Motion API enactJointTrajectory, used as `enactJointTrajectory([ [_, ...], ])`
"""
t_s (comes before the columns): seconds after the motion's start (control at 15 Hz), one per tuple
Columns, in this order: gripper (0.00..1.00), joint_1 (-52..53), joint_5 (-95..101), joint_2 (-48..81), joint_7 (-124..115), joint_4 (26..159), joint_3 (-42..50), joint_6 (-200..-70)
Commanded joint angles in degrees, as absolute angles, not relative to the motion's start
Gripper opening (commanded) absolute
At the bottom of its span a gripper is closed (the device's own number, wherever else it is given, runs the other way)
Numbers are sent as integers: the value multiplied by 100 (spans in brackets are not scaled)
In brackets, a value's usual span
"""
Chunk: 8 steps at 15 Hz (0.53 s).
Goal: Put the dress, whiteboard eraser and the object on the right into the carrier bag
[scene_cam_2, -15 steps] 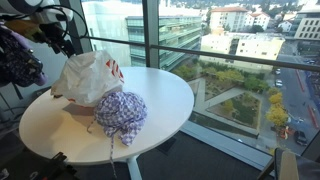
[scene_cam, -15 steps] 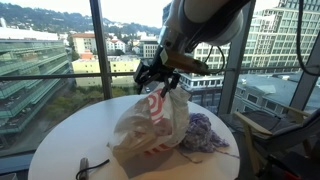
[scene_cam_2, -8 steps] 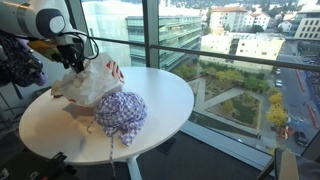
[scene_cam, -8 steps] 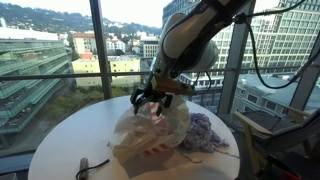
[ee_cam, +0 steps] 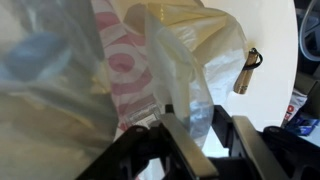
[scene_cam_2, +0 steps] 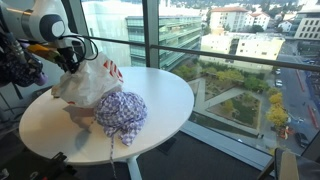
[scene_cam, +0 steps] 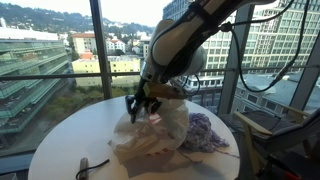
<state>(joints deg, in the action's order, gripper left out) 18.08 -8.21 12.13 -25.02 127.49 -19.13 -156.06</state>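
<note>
On the round white table (scene_cam_2: 165, 92), the end effector (scene_cam: 138, 110) straddles the carrier bag (scene_cam: 150, 140) top; its grip is unclear.

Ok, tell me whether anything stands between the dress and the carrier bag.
Nothing visible does. The dress lies on the table right beside the carrier bag. The gripper is up at the bag's top edge, away from the dress.

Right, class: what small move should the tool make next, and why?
Probably close the tool on the rim of the carrier bag. In the wrist view its jaws look apart with a fold of plastic between them, and the dress lies outside beside the bag, so the mouth needs holding open.
</note>
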Motion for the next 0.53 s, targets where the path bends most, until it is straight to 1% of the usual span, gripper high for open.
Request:
enactJointTrajectory([
  [0.0, 13, 2347, 476, 1179, -2901, 12385, -1427, -15223],
  [0.13, 6, 2576, 1338, 1182, -3148, 12177, -1247, -15009],
  [0.27, 2, 2742, 2136, 1251, -3288, 11940, -1148, -14852],
  [0.4, 8, 2848, 2604, 1334, -3356, 11748, -1181, -14740],
  [0.47, 7, 2899, 2740, 1389, -3386, 11647, -1225, -14714],
])
